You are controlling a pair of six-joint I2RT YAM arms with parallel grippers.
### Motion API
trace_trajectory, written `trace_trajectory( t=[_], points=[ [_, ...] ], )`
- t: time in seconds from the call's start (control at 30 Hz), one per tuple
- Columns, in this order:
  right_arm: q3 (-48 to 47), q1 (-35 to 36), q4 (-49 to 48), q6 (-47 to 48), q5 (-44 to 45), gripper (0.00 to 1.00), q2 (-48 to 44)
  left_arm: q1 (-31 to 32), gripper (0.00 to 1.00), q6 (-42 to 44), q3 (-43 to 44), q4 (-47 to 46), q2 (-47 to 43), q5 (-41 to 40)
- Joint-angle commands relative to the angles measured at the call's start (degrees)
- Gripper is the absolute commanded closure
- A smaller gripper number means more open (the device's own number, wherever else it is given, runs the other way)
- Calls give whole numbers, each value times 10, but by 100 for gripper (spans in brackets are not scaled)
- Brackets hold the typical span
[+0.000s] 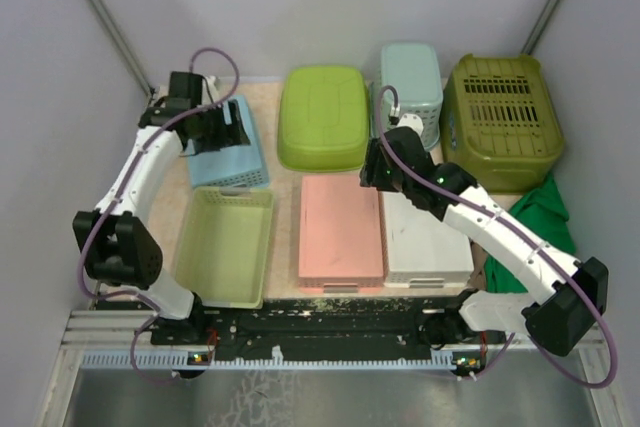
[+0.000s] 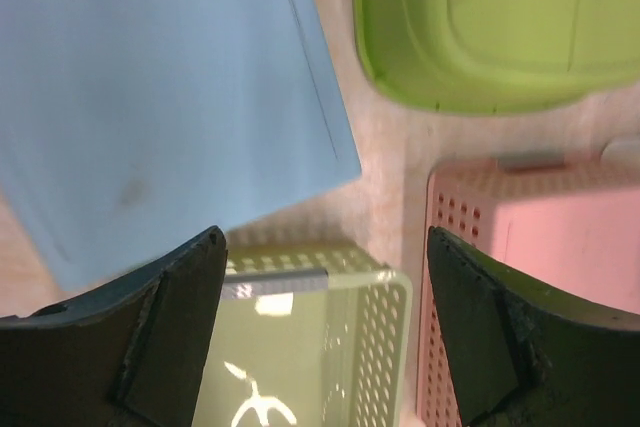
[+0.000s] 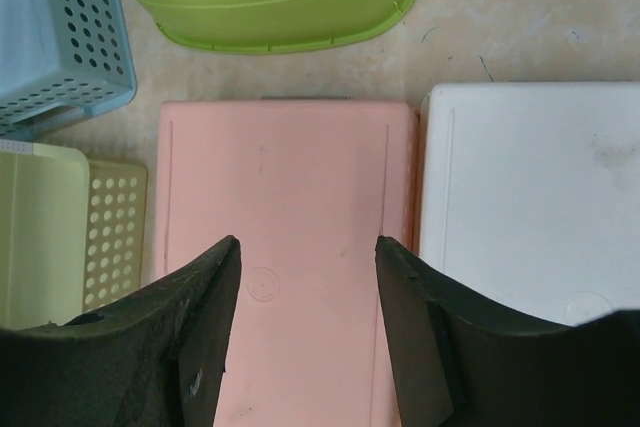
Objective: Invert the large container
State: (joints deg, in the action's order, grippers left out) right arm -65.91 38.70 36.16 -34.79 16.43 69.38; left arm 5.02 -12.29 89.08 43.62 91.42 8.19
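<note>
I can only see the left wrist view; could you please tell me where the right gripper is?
Observer: The right gripper hovers open above the upside-down pink container, holding nothing.
Operator: Thank you. Is anything to the right of it?
Observer: A white container, bottom up, lies right beside it.
Operator: And further back there?
Observer: An olive slatted basket sits in the far right corner.
</note>
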Motion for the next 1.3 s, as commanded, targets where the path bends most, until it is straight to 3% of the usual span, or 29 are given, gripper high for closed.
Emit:
trace_trajectory(
  t=[0.0,0.17,0.57,0.93,1.13,1.27],
  points=[
    [12,-3,-25,7,14,43,-31,48,16,-39,-76,-2,5,-4],
    [22,-4,-21,5,13,43,-39,106,17,-68,-133,-29,11,5],
    [62,-4,-11,-9,27,43,-99,108,18,-52,-138,-98,79,-52],
    [102,-3,-30,-23,40,43,-172,58,16,-6,9,-47,174,-78],
    [113,-4,-42,-18,29,43,-197,59,12,-3,22,-6,93,-126],
    [124,-4,-52,-9,12,43,-193,77,10,-23,-30,5,-8,-131]
  ],
)
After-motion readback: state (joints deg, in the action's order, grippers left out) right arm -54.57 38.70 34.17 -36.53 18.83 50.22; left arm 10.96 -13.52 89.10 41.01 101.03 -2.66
